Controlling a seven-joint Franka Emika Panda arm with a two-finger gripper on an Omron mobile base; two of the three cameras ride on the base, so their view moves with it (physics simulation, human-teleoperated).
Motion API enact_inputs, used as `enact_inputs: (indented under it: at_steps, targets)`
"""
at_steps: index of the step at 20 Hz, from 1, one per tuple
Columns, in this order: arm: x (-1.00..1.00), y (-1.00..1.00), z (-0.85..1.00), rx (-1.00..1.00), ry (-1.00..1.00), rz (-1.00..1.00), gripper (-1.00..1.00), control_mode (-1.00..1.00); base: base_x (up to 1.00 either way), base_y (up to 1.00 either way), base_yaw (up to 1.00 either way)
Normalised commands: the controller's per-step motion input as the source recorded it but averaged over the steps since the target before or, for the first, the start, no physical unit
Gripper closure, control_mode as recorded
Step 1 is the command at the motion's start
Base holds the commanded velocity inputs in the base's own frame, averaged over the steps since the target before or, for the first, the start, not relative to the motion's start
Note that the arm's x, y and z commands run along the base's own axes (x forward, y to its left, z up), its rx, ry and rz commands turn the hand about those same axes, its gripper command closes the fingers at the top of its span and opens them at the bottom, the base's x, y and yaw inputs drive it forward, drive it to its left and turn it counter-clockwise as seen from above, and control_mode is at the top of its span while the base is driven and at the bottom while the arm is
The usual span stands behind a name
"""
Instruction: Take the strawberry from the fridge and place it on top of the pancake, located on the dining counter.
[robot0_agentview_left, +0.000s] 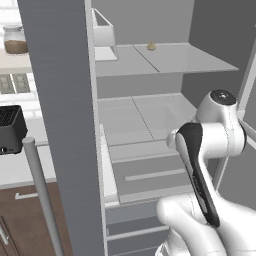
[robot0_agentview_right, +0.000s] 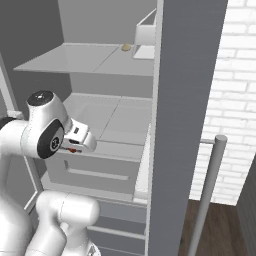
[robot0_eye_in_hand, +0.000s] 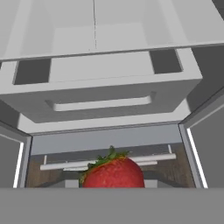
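A: Is the berry out yet?

B: Yes, I think. The fridge (robot0_agentview_left: 150, 120) stands open in the middle of both base views. At the left of the right base view, the end effector (robot0_agentview_right: 75, 149) is closed narrow on the strawberry (robot0_eye_in_hand: 113, 173), low middle in the hand view.

A: What's left?

B: Carrying it to the pancake.

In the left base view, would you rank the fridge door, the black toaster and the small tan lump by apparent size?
1. fridge door, largest
2. black toaster, partly cut off by the frame edge
3. tan lump on the upper shelf, smallest, though it lies farther back
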Motion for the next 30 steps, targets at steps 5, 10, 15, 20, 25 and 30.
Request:
enact_inputs:
  at_steps: [5,10,15,20,25,30]
  targets:
    - [-0.19,0.0,-0.03,0.0,-0.01,0.0,1.0,-1.0,0.0,0.0,0.0]
    - [0.0,0.0,0.0,0.0,0.0,0.0,1.0,-1.0,0.0,0.0,0.0]
    - [0.0,0.0,0.0,0.0,0.0,0.0,1.0,-1.0,0.0,0.0,0.0]
    - [-0.07,0.01,0.0,0.0,0.0,0.0,1.0,1.0,-0.19,0.06,-0.01]
    - [0.0,0.0,0.0,0.0,0.0,0.0,1.0,1.0,-0.75,0.17,-0.29]
    - [0.0,0.0,0.0,0.0,0.0,0.0,1.0,1.0,-0.73,0.14,-0.53]
